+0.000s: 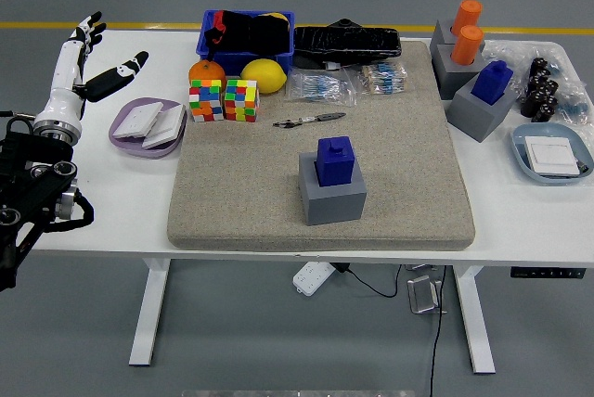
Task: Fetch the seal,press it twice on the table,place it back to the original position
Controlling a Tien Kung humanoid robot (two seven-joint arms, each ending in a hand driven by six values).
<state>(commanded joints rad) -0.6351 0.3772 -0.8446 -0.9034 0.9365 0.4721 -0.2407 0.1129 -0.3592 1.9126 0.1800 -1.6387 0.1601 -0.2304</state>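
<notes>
A blue seal point(335, 160) stands upright in a grey block holder point(332, 191) in the middle of the grey felt mat point(241, 193). My left hand point(90, 58) hovers over the table's far left edge, white fingers spread and holding nothing, well away from the seal. Its black arm point(32, 188) comes in at the left edge. The right arm does not show.
Another blue seal point(492, 82) and two orange seals point(467, 31) sit in grey holders at back right. Two colour cubes point(225, 100), an orange, a lemon point(263, 74), a blue bin point(247, 33), a pen point(311, 120) and a purple dish point(144, 125) lie at the back left.
</notes>
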